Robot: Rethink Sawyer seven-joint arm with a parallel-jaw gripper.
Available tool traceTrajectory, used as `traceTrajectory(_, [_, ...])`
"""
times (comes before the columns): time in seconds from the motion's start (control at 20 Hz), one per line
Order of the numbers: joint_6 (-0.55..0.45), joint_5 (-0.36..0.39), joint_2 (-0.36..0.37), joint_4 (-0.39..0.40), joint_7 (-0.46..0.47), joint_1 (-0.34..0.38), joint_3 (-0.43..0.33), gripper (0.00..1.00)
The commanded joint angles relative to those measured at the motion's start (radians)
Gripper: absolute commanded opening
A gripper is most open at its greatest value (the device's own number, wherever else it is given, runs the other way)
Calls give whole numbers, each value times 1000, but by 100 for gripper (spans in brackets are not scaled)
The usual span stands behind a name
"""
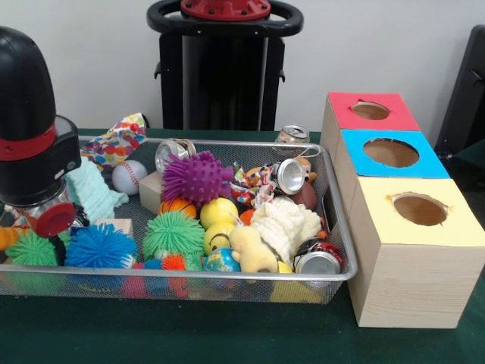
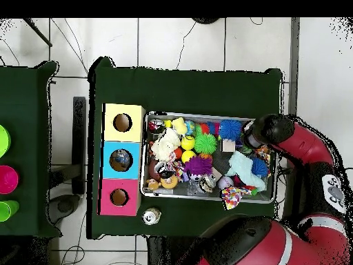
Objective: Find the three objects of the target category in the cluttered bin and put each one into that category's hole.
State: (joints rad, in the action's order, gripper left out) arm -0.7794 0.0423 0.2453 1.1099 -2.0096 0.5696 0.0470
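Several cans [image 1: 318,260] lie at the bin's [image 1: 333,199] box-side end; the gripper [image 1: 51,220] sits opposite (finger state unreadable). Best cross high, then descend straight over one can.

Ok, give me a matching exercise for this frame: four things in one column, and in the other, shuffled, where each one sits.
Things:
1. purple spiky ball
2. baseball
3. yellow-topped box
4. silver can

Places:
A. nearest the camera in the row of three boxes, front view
B. on the table behind the bin, outside it
C. middle of the bin
D. in the bin toward the left of the front view, beside the light blue cloth

Pairs: 1-C, 2-D, 3-A, 4-B
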Motion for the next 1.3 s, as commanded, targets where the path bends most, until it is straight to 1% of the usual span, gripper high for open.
traceTrajectory(0.05, [66,-31,-30,198,-65,-3,-115,100])
traceTrajectory(0.3, [156,-67,-4,303,-183,-49,-101,100])
traceTrajectory(0.5, [168,-131,20,380,-233,-69,-105,100])
traceTrajectory(0.65, [147,-179,46,419,-255,-92,-94,100])
traceTrajectory(0.8, [146,-214,74,449,-283,-123,-72,100])
traceTrajectory(1.05, [142,-282,103,494,-296,-147,-66,100])
traceTrajectory(1.3, [131,-322,98,489,-279,-169,-46,100])
